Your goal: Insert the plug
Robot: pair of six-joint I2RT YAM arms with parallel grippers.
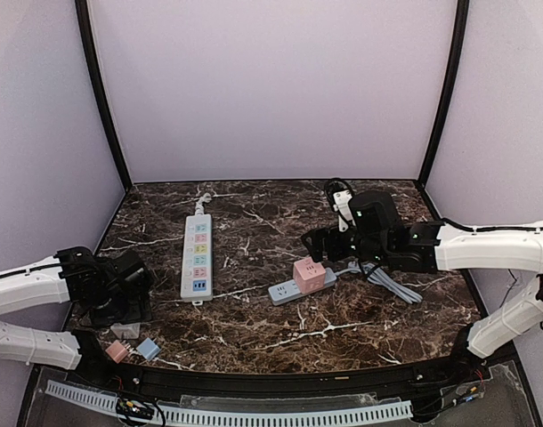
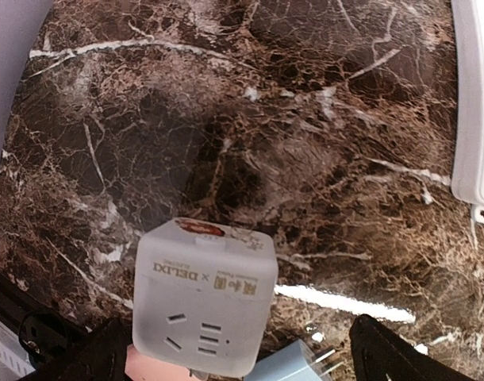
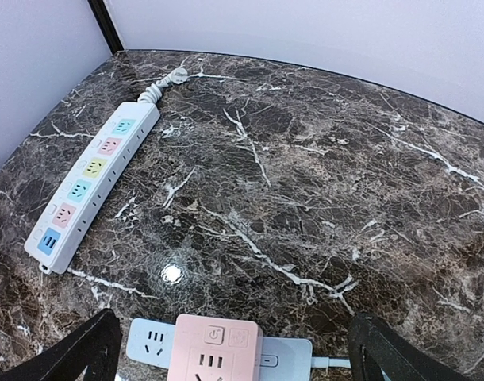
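Observation:
A pink cube plug (image 1: 309,274) sits in a short grey power strip (image 1: 284,292) at table centre-right. My right gripper (image 1: 319,245) hovers just behind it, open and empty. In the right wrist view the pink cube (image 3: 215,350) and the strip (image 3: 149,343) lie between and below my open fingers (image 3: 79,351). My left gripper (image 1: 125,307) is open at the near left, above a white cube adapter (image 2: 204,298), a blue plug (image 2: 293,363) and a pink plug (image 2: 151,365). The white cube lies between my left fingers (image 2: 389,353), untouched.
A long white power strip (image 1: 197,256) with coloured sockets lies left of centre; it also shows in the right wrist view (image 3: 91,178) and at the left wrist view's edge (image 2: 476,103). A grey cable (image 1: 392,283) runs right from the short strip. Enclosure walls surround the table.

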